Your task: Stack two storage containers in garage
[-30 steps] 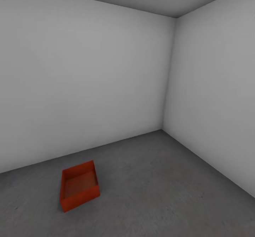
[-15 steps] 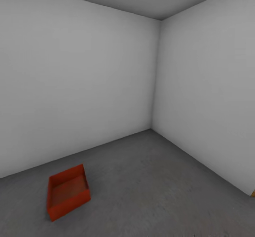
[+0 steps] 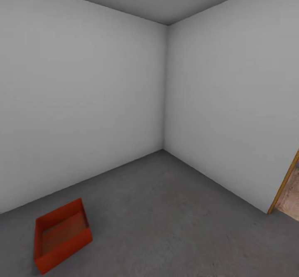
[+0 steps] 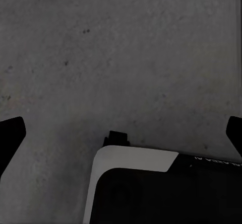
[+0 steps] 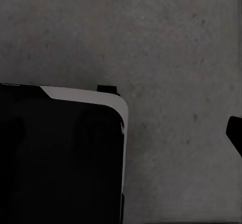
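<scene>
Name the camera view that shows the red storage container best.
The head view: the storage container sits whole and upright on the grey concrete floor, its open inside visible. In both wrist views I see bare concrete and parts of the robot's body, not the container.

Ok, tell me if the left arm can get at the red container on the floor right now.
Probably not. The container sits away at the head view's lower left, while the left gripper hangs open over bare concrete floor by the robot's base. Nothing blocks it; it looks out of reach.
</scene>
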Motion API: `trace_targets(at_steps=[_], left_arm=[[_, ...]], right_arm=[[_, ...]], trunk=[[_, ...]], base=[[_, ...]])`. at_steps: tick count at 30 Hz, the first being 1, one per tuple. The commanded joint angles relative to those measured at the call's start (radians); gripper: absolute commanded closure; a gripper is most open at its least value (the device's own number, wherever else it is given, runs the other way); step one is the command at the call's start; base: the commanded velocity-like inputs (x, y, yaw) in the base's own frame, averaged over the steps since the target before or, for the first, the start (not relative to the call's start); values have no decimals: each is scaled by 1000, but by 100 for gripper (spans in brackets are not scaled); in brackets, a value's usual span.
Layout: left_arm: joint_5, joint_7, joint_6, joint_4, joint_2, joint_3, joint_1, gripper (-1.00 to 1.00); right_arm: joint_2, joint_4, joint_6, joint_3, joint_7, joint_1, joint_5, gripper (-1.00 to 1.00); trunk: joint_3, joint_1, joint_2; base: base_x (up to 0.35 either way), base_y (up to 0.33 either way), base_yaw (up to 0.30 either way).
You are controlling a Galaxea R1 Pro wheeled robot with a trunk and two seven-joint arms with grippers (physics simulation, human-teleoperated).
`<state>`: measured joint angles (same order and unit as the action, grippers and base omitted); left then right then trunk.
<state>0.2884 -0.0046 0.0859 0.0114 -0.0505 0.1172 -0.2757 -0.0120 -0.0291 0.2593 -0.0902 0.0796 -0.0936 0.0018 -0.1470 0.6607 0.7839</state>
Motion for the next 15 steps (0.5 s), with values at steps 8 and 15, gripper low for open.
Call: trace_targets(at_steps=[8, 15], left_arm=[[9, 0, 3, -1, 0, 9, -1, -100], [9, 0, 3, -1, 0, 9, -1, -100]], right_arm=[[2, -3, 4, -8, 4, -2, 1, -100], [2, -3, 4, -8, 3, -2, 1, -100]], trunk=[[2, 0, 1], [6, 0, 1]], base=[[0, 0, -114], [0, 0, -103]])
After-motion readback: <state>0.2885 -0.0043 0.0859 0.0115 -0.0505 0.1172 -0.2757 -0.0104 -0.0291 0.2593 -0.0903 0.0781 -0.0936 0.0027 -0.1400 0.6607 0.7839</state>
